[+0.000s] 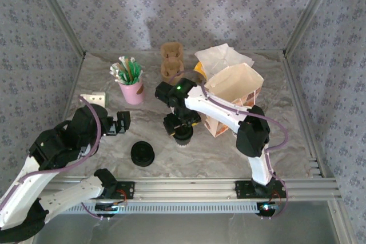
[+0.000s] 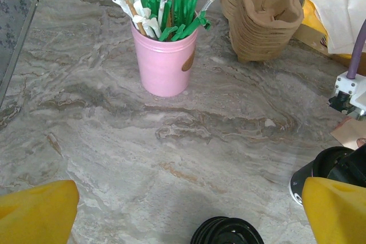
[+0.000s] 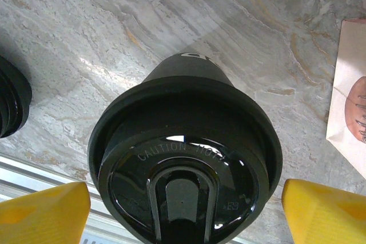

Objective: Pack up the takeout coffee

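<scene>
**Black-lidded coffee bracketed by right fingers, pre-grasp step**

Marble-look table point(image 1: 103, 158) carries everything. The open paper bag point(image 1: 233, 87) is the biggest item. It stands upright at right-centre with its mouth up and is the likely destination. Step in hand, by judgement: the approach for the pick, with the grip not closed yet.

A tan pulp stack point(image 1: 170, 60) sits at the back with white napkins point(image 1: 220, 56) beside it, both well clear of the work. The pink cup of stirrers point(image 1: 132, 88) stands back-left, not in the path. The stack of black lids point(image 1: 142, 154) lies front-left of the coffee, near but apart. It is a look-alike, not the target.

The takeout coffee point(image 3: 186, 158) stands upright on the table, just left of the bag's base. In the overhead view it is directly under the right wrist. The right fingers point(image 3: 326, 210) are spread wide, one each side of the lid, with gaps showing on both sides, so nothing is gripped. The left fingers point(image 2: 34, 212) are also wide and empty, parked to the left and facing the pink cup.

The next move calls for closing on the cup wall under the lid rim, then lifting straight up, shifting right and lowering through the bag mouth while keeping the cup level. Risks: the bag wall is close on the right and could get clipped or tipped, squeezing the lid itself could pop it off, and the right forearm crosses in front of the bag.
</scene>
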You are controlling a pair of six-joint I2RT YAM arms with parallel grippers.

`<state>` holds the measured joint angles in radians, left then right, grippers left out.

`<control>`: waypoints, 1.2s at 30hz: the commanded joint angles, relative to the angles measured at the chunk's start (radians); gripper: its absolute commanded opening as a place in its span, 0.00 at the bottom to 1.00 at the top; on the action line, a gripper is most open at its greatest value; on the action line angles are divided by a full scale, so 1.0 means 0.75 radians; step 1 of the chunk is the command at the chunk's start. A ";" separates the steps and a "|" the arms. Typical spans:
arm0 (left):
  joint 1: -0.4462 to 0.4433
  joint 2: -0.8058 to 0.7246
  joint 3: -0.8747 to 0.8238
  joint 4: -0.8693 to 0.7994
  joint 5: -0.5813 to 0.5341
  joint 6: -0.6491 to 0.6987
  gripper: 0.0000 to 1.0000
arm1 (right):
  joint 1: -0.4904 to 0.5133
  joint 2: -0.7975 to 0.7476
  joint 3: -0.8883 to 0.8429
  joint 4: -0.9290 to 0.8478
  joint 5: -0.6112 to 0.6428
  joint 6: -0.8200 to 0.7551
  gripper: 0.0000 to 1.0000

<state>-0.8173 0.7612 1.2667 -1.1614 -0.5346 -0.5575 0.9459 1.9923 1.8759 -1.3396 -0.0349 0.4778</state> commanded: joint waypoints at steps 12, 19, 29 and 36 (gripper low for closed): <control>0.017 -0.005 0.025 0.010 0.009 0.034 1.00 | 0.005 0.023 -0.041 0.007 -0.002 -0.018 0.81; 0.021 -0.007 0.023 0.013 0.013 0.035 1.00 | 0.006 0.017 -0.051 -0.001 0.000 -0.017 0.75; 0.026 -0.007 0.029 0.017 0.016 0.046 1.00 | 0.027 -0.013 -0.059 -0.007 0.001 -0.039 0.68; 0.033 0.001 0.055 0.027 0.007 0.075 1.00 | 0.112 -0.052 -0.062 -0.050 -0.023 -0.060 0.67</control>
<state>-0.7986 0.7612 1.2667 -1.1584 -0.5312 -0.5243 1.0008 1.9896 1.8439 -1.3323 -0.0418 0.4545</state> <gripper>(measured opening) 0.996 0.676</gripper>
